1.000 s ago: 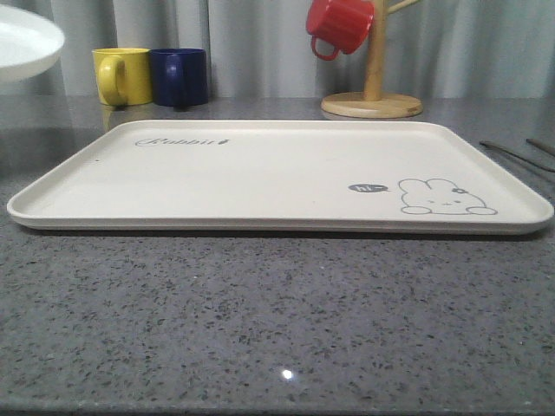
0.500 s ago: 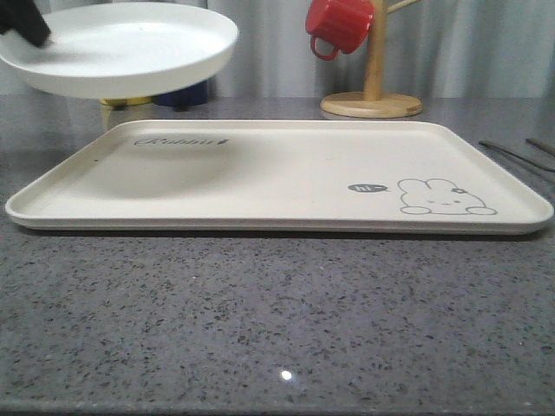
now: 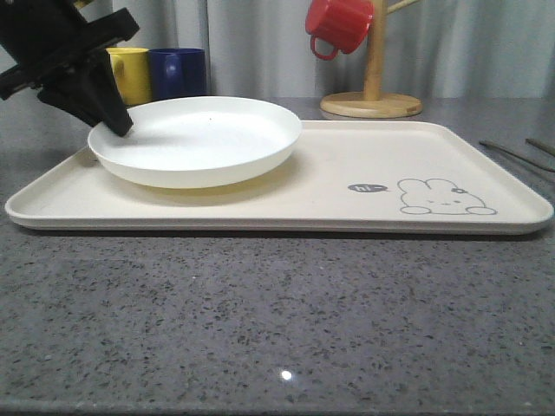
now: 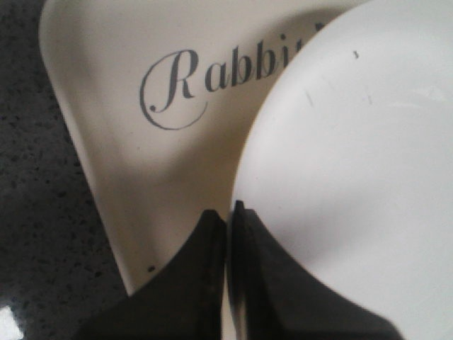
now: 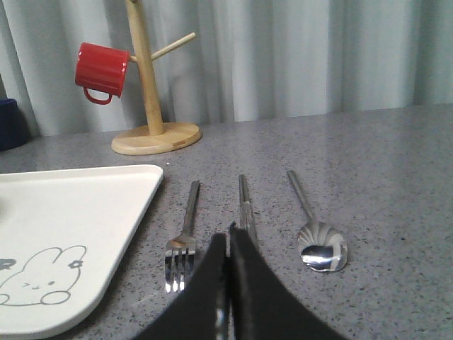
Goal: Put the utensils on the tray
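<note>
The cream tray (image 3: 364,221) with the rabbit drawing lies across the table. My left gripper (image 3: 117,128) is shut on the rim of a round white plate (image 3: 199,139), held low over the tray's left part; I cannot tell whether it rests there. In the left wrist view the fingertips (image 4: 228,212) pinch the plate (image 4: 354,177) beside the "Rabbit" lettering on the tray (image 4: 113,106). To the right of the tray (image 5: 78,212) lie the fork (image 5: 185,234), knife (image 5: 245,198) and spoon (image 5: 318,241), side by side on the counter. My right gripper (image 5: 227,237) hovers shut over the knife's near end.
A wooden mug tree (image 3: 373,87) with a red mug (image 3: 338,26) stands behind the tray's right part. A yellow mug (image 3: 130,74) and a blue mug (image 3: 179,74) stand at the back left. Grey speckled counter lies in front of the tray.
The left gripper has carried the white plate down and to the right, from high at the far left to low over the tray's left part.
</note>
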